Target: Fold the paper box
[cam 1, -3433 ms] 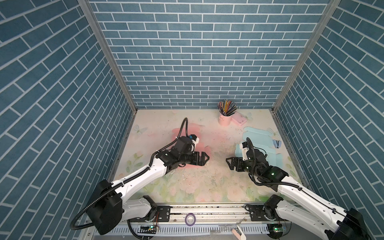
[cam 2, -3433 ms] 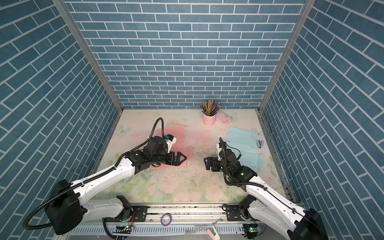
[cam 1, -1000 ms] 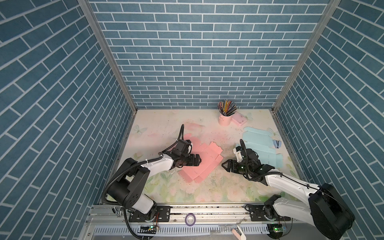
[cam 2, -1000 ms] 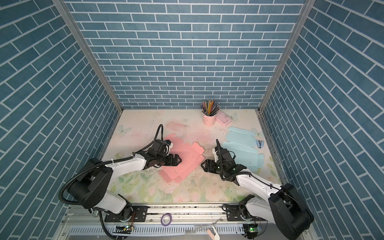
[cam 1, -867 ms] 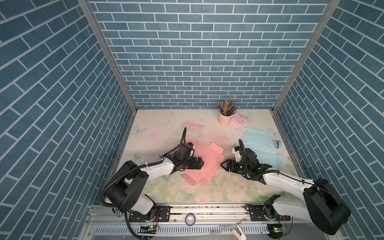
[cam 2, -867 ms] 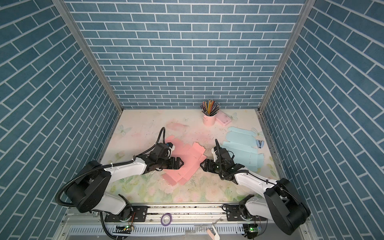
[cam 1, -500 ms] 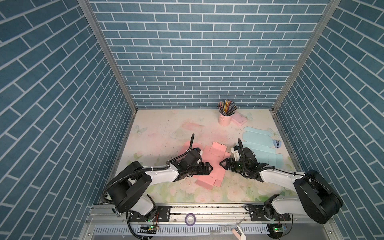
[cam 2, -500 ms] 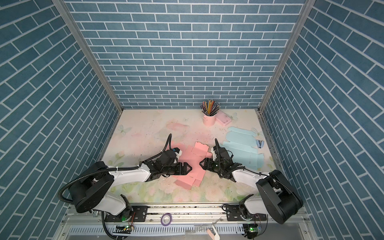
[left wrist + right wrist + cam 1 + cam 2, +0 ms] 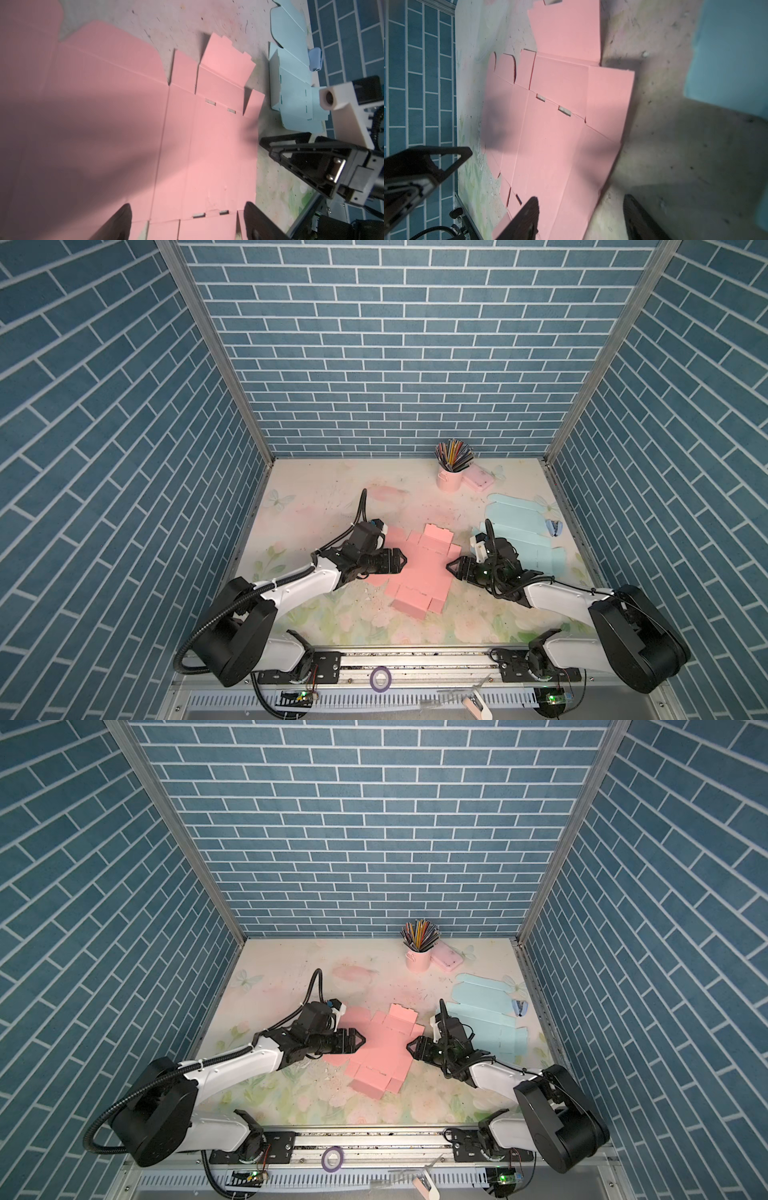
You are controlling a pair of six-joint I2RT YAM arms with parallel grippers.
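Pink paper box (image 9: 417,572), unfolded, lies flat on the table (image 9: 328,506), its long axis running from the near edge toward the back wall, leaning right. Left gripper (image 9: 402,562) hovers above its left side, right gripper (image 9: 449,568) meets its right edge; both jaws gape, empty.

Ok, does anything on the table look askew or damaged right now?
The flat pink box lies diagonally across the mat, its far flap slightly raised and casting a shadow. The mat itself is scuffed with dark specks.
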